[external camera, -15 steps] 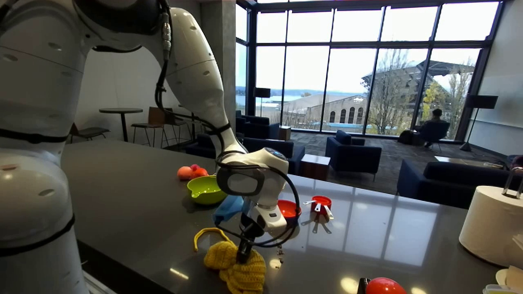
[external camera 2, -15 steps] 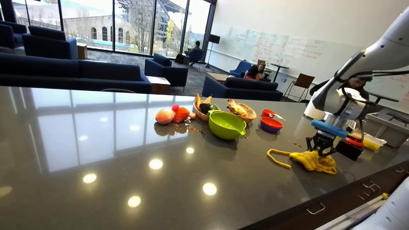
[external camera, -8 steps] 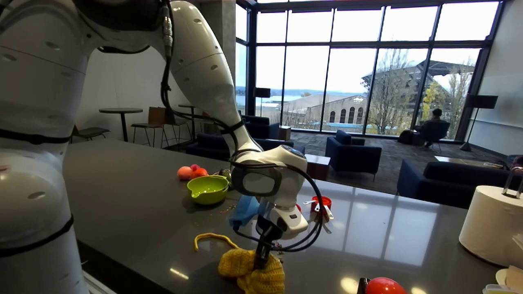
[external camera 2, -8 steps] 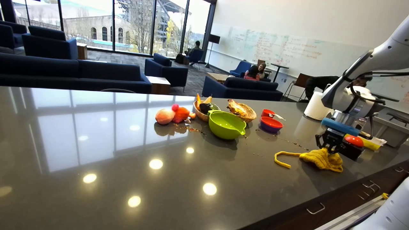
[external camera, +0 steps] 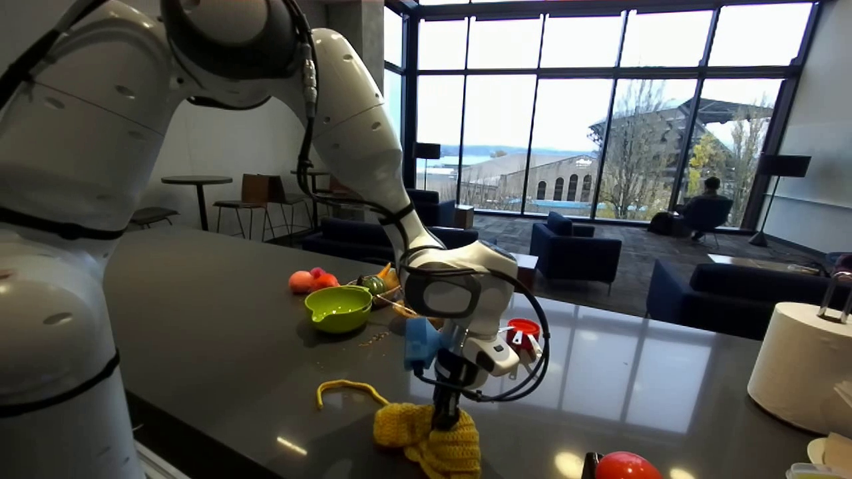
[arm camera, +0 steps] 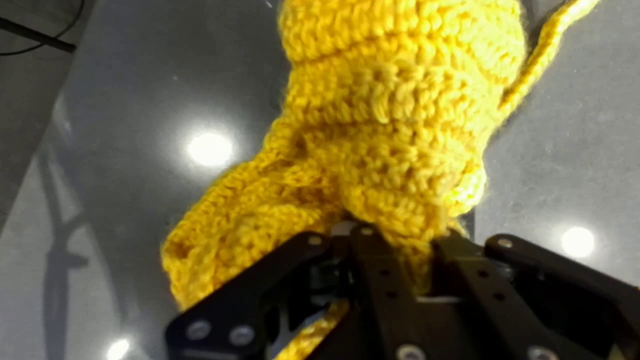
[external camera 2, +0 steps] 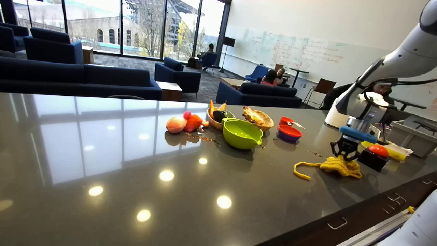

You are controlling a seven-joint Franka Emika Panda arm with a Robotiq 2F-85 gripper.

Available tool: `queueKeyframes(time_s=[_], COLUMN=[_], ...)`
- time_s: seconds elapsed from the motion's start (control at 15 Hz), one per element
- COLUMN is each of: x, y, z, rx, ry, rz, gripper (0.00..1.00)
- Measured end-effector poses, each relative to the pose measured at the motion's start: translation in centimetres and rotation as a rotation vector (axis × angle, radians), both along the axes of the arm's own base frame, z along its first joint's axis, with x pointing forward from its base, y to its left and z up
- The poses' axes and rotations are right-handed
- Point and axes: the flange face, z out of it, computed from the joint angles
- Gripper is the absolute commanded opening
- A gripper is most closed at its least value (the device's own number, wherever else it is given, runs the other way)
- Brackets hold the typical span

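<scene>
My gripper (arm camera: pixel 406 240) is shut on a fold of a yellow knitted piece (arm camera: pixel 395 95), which bunches between the two black fingers. In both exterior views the gripper (external camera: pixel 444 420) (external camera 2: pixel 346 158) points down, with the knitted piece (external camera: pixel 456 449) (external camera 2: pixel 336 166) under it, low over the grey counter; whether the piece touches it is unclear. A yellow cord (external camera: pixel 353 384) (external camera 2: pixel 302 164) trails from the piece and lies curled on the counter; it also shows in the wrist view (arm camera: pixel 545 47). The fingertips are partly hidden by the knit.
A black box with a red dome (external camera 2: pixel 378 150) stands close beside the gripper. A green bowl (external camera 2: pixel 240 135), a red and purple bowl (external camera 2: pixel 290 133), red measuring cups (external camera: pixel 524 329), two baskets (external camera 2: pixel 266 120) and a peach-coloured ball (external camera 2: pixel 175 124) stand farther off. A paper roll (external camera: pixel 795 366) is near the box.
My gripper has carried the yellow piece across the counter, rightward in an exterior view, staying shut on it. The cord has been drawn along only in part; its free end has stayed in place. The other objects have stayed.
</scene>
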Motion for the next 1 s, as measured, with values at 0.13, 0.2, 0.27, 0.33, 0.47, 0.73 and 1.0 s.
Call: queueKeyframes(time_s=[0.13,0.2,0.27,0.33,0.47,0.73,1.0], x=[1.4,2.2,3.0,3.9,6.0,10.2,13.6], y=[0.0,0.1,0.1,0.2,0.6,2.3,4.7], z=[-0.6,-0.7,-0.7,-0.7,-0.6,-0.5,-0.5], rx=[0.015,0.023,0.031,0.037,0.046,0.06,0.083], ry=[0.002,0.001,-0.003,-0.009,-0.023,-0.061,-0.099], rz=[0.05,0.073,0.099,0.124,0.175,0.272,0.353], gripper=[0.04,0.04,0.04,0.04,0.04,0.04,0.04])
